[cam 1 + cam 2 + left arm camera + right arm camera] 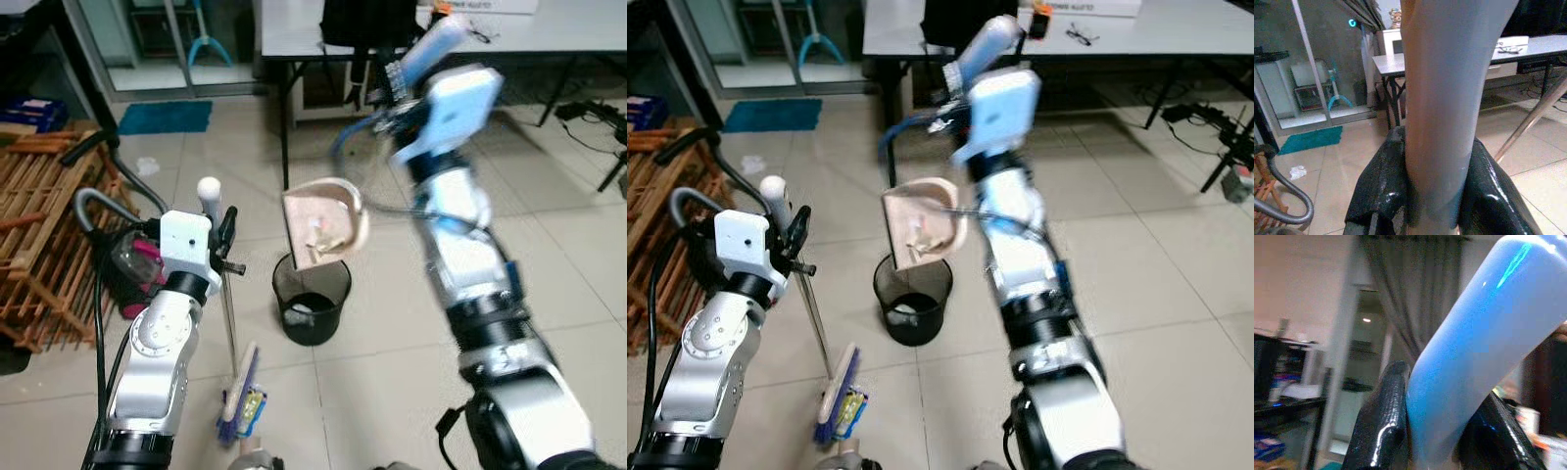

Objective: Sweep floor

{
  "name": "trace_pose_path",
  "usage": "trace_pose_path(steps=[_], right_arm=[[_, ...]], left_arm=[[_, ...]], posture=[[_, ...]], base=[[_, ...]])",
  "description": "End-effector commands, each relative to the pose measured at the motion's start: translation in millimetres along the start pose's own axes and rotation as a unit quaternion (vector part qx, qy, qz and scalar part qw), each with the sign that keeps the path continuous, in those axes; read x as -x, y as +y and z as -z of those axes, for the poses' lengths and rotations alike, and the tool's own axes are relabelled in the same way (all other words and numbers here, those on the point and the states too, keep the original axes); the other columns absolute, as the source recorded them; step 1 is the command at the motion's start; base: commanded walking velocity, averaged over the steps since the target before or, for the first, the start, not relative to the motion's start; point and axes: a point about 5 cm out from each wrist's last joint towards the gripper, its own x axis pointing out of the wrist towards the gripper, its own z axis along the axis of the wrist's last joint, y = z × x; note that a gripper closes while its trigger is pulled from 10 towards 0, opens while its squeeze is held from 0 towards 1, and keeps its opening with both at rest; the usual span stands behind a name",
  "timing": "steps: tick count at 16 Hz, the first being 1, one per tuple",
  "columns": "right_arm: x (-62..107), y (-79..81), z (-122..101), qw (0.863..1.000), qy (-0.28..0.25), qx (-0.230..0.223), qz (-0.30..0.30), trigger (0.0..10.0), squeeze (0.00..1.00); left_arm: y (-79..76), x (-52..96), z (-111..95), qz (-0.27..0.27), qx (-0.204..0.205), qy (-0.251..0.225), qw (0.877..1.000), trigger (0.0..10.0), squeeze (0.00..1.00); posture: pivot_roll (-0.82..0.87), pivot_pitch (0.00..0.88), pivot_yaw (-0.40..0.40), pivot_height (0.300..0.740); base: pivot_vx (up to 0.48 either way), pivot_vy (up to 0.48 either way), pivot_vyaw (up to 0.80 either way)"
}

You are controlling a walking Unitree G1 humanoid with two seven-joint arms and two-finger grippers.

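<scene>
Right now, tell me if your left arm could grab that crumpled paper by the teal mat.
Probably not. The left end effector is shut on the broom handle, and the crumpled paper lies well ahead on the floor, beyond the arm's present position.

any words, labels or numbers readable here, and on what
None can be read.
White box on the table: a dark line of print, too blurred to read.
Packet beside the broom head: coloured print, too small to read.
Blue box at far left: pale label, illegible.
</scene>
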Motion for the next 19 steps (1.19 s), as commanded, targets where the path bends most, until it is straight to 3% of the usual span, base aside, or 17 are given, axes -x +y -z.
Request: trace_pose_path(steps=[1,5,9,12,14,16,19], right_arm=[[4.1,19.7,-8,0.997,-0.038,0.031,-0.056,10.0,0.0],[24.2,50.2,1,0.986,-0.037,0.078,-0.146,10.0,0.0],[26.7,50.6,1,0.979,-0.05,0.121,-0.158,10.0,0.0],[5.1,8.3,-23,0.987,-0.084,0.132,-0.048,10.0,0.0],[1.0,-39.6,-36,0.985,-0.069,0.142,0.072,10.0,0.0],[16.1,-87.7,-41,0.97,-0.039,0.15,0.185,10.0,0.0],[44.3,-124.7,-41,0.95,0.005,0.197,0.244,10.0,0.0]], left_arm=[[0.4,-0.8,-8,0.0,-0.014,-0.02,1.0,10.0,0.0],[-1.9,-2.0,-7,0.005,-0.016,-0.019,1.0,10.0,0.0],[-2.4,-3.4,-8,0.007,-0.017,-0.019,1.0,10.0,0.0],[-3.1,-3.7,-7,0.013,-0.012,-0.011,1.0,10.0,0.0],[-5.1,-3.0,-9,0.022,-0.012,-0.013,1.0,10.0,0.0],[-6.6,-2.9,-10,0.029,-0.011,-0.012,0.999,10.0,0.0],[-9.1,-5.2,-14,0.04,-0.009,-0.017,0.999,10.0,0.0]], posture=[[0.0,0.035,0.008,0.74],[0.0,0.034,0.01,0.74],[0.0,0.031,0.01,0.74],[-0.01,0.027,0.011,0.74],[-0.01,0.024,0.011,0.74],[-0.01,0.024,0.012,0.74],[-0.03,0.019,0.022,0.74]], base=[[0.0,0.0,0.0],[0.0,0.0,0.0],[0.0,0.0,0.0],[0.0,0.0,0.0],[0.0,0.0,0.0],[0.0,0.0,0.0],[-0.203,0.0,0.0]])
